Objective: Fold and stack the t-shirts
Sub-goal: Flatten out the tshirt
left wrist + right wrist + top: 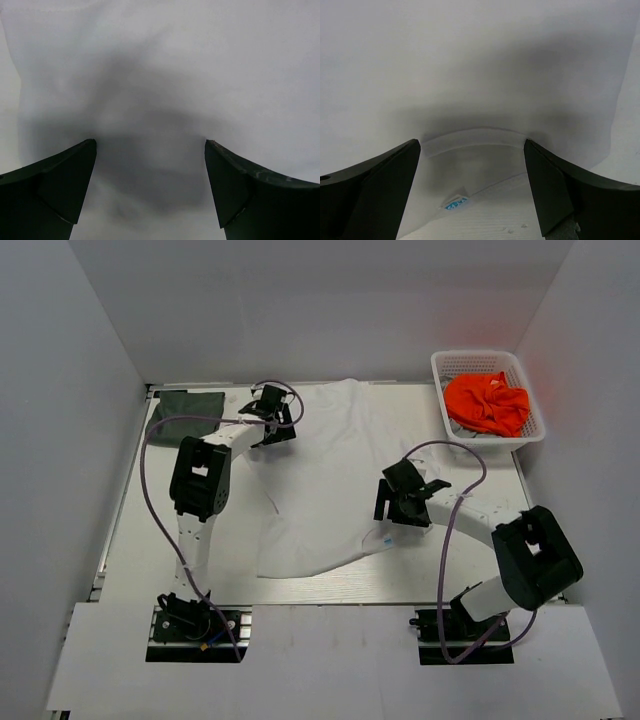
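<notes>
Dark fingers [55, 190] of the left pincer [150, 145] fill the bottom corners of its wrist view, spread wide with nothing between them, close over the white t-shirt [320, 475]. From above, this pincer sits at the shirt's far left corner. The right pincer [392, 504] hangs over the shirt's near right edge, likewise spread wide and gripping nothing. Its wrist view shows a curved hem and a small blue tag [455, 203] just below the gap. The white t-shirt lies rumpled and mostly opened out across the middle of the table [140, 540]. The dark grey-green t-shirt [188, 406] lies folded flat in the far left corner, just beside the left pincer. A white basket [480, 357] stands at the far right corner and holds a bunched orange cloth [488, 402].
</notes>
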{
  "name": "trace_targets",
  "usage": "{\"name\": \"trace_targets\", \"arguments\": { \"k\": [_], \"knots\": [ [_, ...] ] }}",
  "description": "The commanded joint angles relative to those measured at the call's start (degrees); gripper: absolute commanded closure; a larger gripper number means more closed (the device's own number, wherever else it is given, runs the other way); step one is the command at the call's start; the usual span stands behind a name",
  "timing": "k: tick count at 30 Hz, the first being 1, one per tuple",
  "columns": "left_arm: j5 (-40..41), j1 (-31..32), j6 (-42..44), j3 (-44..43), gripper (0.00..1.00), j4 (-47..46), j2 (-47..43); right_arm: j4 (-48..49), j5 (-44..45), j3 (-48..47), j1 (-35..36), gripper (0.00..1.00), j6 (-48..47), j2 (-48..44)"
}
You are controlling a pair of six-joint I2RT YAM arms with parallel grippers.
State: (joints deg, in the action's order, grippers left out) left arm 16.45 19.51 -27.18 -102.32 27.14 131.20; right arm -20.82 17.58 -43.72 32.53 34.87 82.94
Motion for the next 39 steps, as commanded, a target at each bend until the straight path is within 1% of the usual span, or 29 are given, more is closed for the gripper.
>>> {"name": "trace_targets", "arguments": {
  "k": [1, 3, 4, 5, 6, 7, 8, 9, 10, 12, 13, 14, 16, 17, 18, 20, 21, 23, 24, 25, 26, 29, 30, 31, 32, 34, 36, 38, 39],
  "knots": [
    [2.10, -1.05, -4.71, 11.74, 0.00, 6.88, -4.18, -0.36, 0.25, -1.27, -1.33, 0.10, 1.43, 3.01],
    [2.71, -1.05, -8.49, 18.27, 0.00, 7.41, -9.89, -1.24, 0.52, -1.89, -2.91, 0.10, 1.25, 5.56],
    [1.93, -1.05, -9.46, 24.91, 0.00, 7.41, -12.08, -1.50, 0.43, -2.76, -3.26, 0.10, 0.90, 6.27],
    [1.23, 0.17, -11.30, 28.20, 0.00, 6.80, -14.54, -2.11, 0.43, -3.29, -3.70, 0.10, 0.46, 7.93],
    [0.61, 0.70, -11.93, 31.36, 0.00, 5.92, -19.70, -2.56, 0.35, -4.43, -5.19, 0.10, 0.11, 9.33],
    [-0.79, 0.71, -11.93, 37.49, 0.00, 5.04, -22.45, -3.00, 0.78, -5.48, -5.72, 0.10, -0.85, 9.96],
    [-6.37, 1.40, -11.93, 40.59, 0.00, 3.81, -25.35, -3.26, 1.31, -6.71, -6.34, 0.10, -1.38, 11.36],
    [-9.56, 1.41, -11.93, 43.41, 0.00, 0.76, -28.07, -3.00, 1.66, -7.51, -8.34, 0.10, -1.73, 12.76],
    [-15.16, 2.11, -11.24, 48.66, 0.00, -1.19, -34.02, -3.09, 2.36, -8.99, -9.15, 0.10, -1.91, 14.34],
    [-19.15, 2.98, -10.70, 54.48, 0.00, -4.97, -39.76, -3.00, 2.37, -12.16, -12.22, 0.10, -3.05, 17.33],
    [-22.30, 3.78, -10.09, 55.55, 0.00, -4.99, -42.31, -2.91, 2.28, -15.39, -13.62, 0.10, -4.10, 19.09],
    [-23.47, 3.78, -10.09, 56.26, 0.00, -5.51, -46.95, -2.30, 2.37, -16.56, -14.16, 0.10, -5.42, 19.97],
    [-24.18, 5.18, -10.09, 56.88, 0.00, -4.21, -51.20, -2.12, 2.63, -20.76, -17.40, 0.10, -7.01, 23.74],
    [-24.18, 5.19, -10.09, 56.88, 0.00, -3.59, -53.30, -2.12, 0.98, -23.92, -18.11, 0.10, -8.49, 24.89],
    [-22.70, 5.71, -10.09, 56.88, 0.00, -2.71, -57.07, -1.42, -0.95, -25.17, -18.73, 0.10, -10.16, 26.47],
    [-16.73, 5.72, -11.22, 56.88, 0.00, 1.76, -60.25, -0.54, -3.42, -28.51, -19.88, 0.10, -12.88, 27.45],
    [-10.97, 5.72, -12.27, 55.67, 0.00, 3.96, -61.57, -0.54, -3.26, -29.48, -19.88, 0.10, -13.33, 26.67],
    [-5.31, 5.72, -16.66, 54.78, 0.00, 11.60, -64.22, -1.41, -4.22, -30.01, -19.44, 0.10, -14.65, 25.26],
    [-0.76, 4.50, -20.42, 54.77, 0.00, 14.06, -64.83, -1.42, -3.62, -29.67, -19.18, 0.10, -15.70, 21.52],
    [0.76, 4.49, -22.11, 54.77, 0.00, 16.78, -66.06, -1.42, -4.22, -29.05, -18.48, 0.10, -16.50, 20.00],
    [4.35, 3.96, -23.95, 56.17, 0.00, 17.59, -66.59, -1.24, -5.09, -26.09, -17.86, 0.10, -17.98, 14.59],
    [7.80, 3.96, -27.66, 58.02, 0.00, 18.13, -66.60, -0.80, -6.33, -20.81, -14.87, 0.10, -18.18, 9.36],
    [10.33, 3.35, -28.88, 58.81, 0.00, 18.13, -65.99, -1.06, -7.12, -17.92, -14.00, 0.10, -17.56, 4.04],
    [11.58, 2.65, -31.24, 58.82, 0.00, 18.82, -65.29, -1.07, -8.26, -14.84, -11.47, 0.10, -16.51, 2.60],
    [13.24, 2.64, -32.05, 59.43, 0.00, 18.83, -63.89, -0.98, -8.79, -11.85, -10.57, 0.10, -16.16, -1.59],
    [13.96, 1.24, -32.06, 60.04, 0.00, 17.26, -62.56, -1.33, -11.69, -8.15, -7.85, 0.10, -15.01, -3.39],
    [13.96, 0.45, -32.06, 61.45, 0.07, 13.57, -61.42, -2.99, -13.35, -4.55, -3.90, 0.10, -13.70, -5.76],
    [13.96, -0.43, -30.75, 62.25, 0.13, 10.06, -59.05, -3.87, -14.42, -2.87, -1.61, 0.10, -13.34, -7.86],
    [13.96, -1.13, -30.74, 62.25, 0.18, 10.04, -58.08, -4.57, -15.55, -0.07, -0.38, 0.10, -12.21, -8.31]
  ]
}}
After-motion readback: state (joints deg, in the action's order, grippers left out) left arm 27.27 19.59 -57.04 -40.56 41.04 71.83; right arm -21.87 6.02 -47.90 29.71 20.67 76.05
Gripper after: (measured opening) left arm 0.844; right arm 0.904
